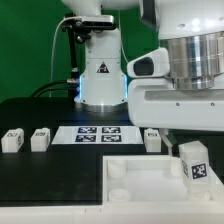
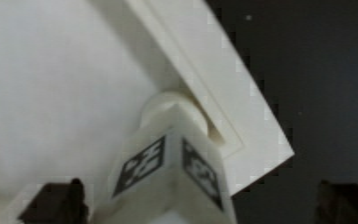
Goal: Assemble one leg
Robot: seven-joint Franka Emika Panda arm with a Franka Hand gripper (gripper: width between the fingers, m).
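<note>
The leg is a small white block with black-and-white tags on two faces. It stands upright on a round corner socket of the white tabletop. My gripper is open and straddles the leg. Both dark fingertips stand apart from it, with a gap on each side. In the exterior view the leg stands at the tabletop's near corner on the view's right, just below my gripper.
Three more white legs stand on the black table: two at the exterior view's left and one by the marker board. The robot base is behind the board.
</note>
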